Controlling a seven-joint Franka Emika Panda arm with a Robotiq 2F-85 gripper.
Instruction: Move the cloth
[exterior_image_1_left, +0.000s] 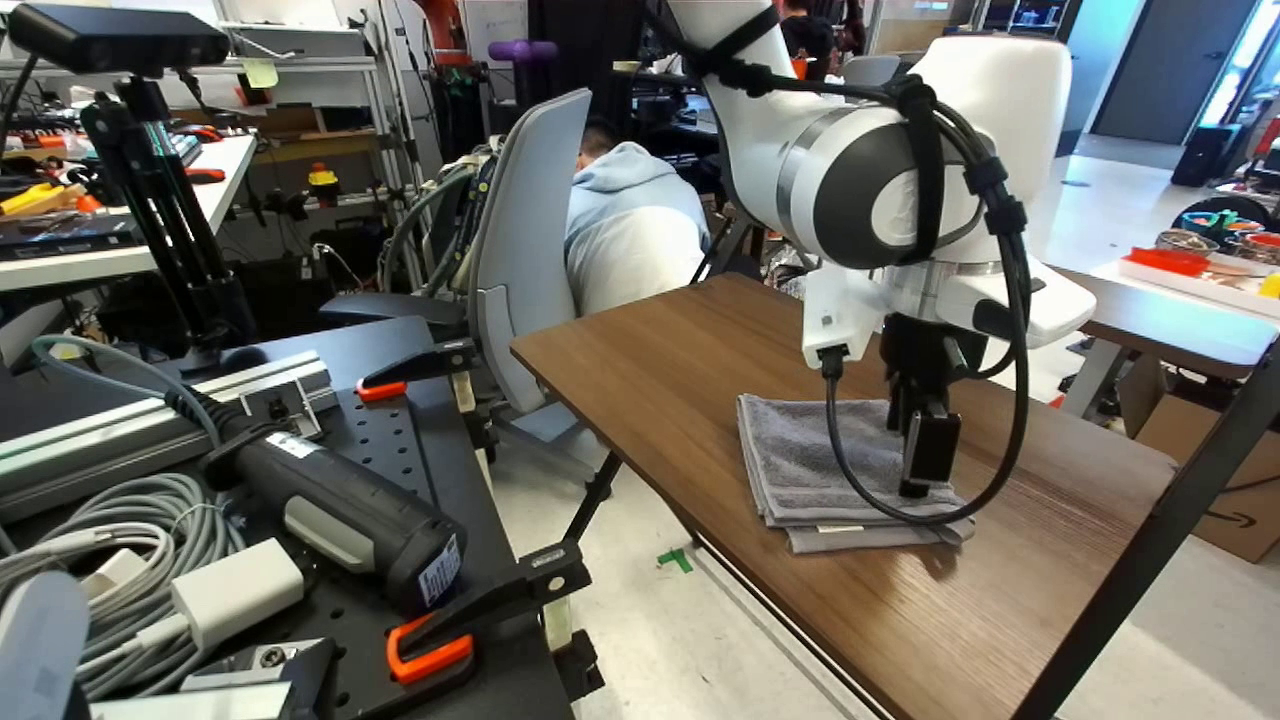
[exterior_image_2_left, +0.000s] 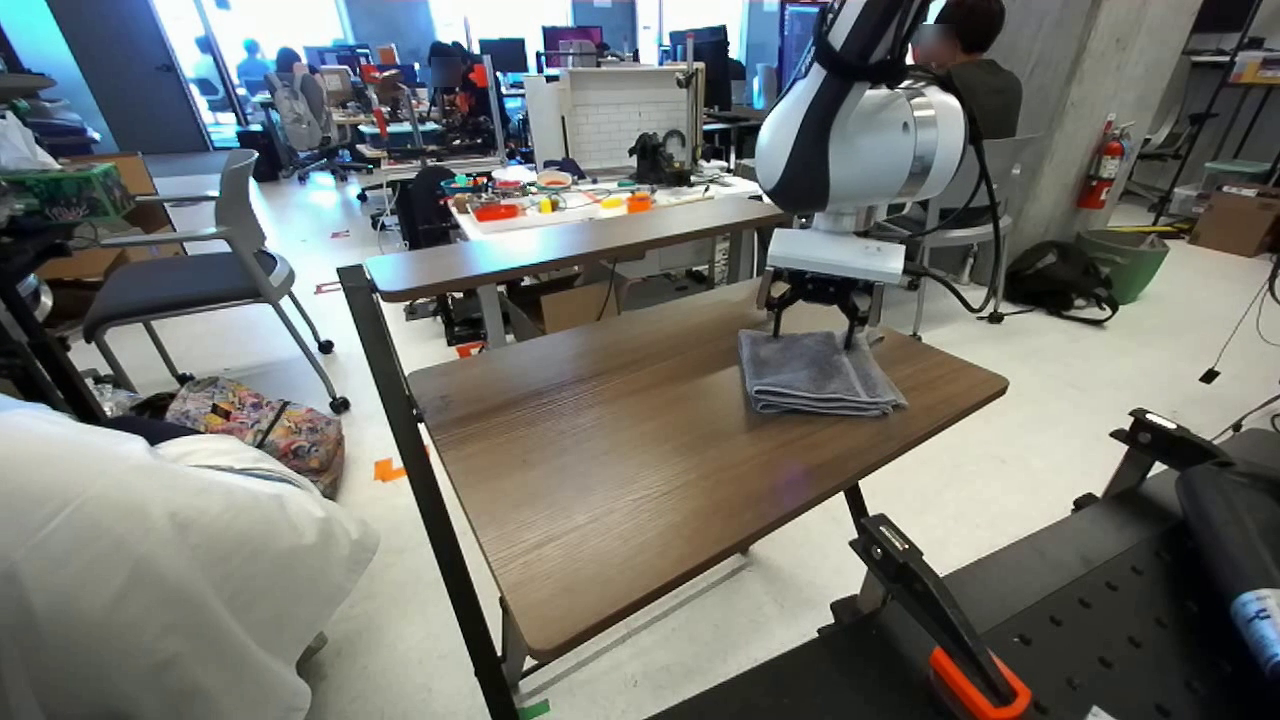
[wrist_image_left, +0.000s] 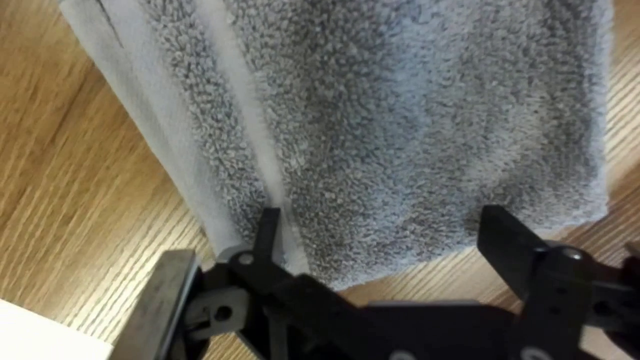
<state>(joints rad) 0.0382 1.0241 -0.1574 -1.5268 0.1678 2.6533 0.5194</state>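
On a brown table (exterior_image_2_left: 620, 470), we see the folded grey cloth (wrist_image_left: 380, 130), one end under both jaws of the gripper (wrist_image_left: 382, 211), parted wide, holding nothing.

Rough-piled terry cloth (wrist_image_left: 380, 125), wood-grained table (exterior_image_2_left: 620, 480) with soft sheen, matt pincer (wrist_image_left: 381, 209)

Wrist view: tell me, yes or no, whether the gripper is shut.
No: the gripper is open, its jaws wide apart with the grey cloth showing between them.
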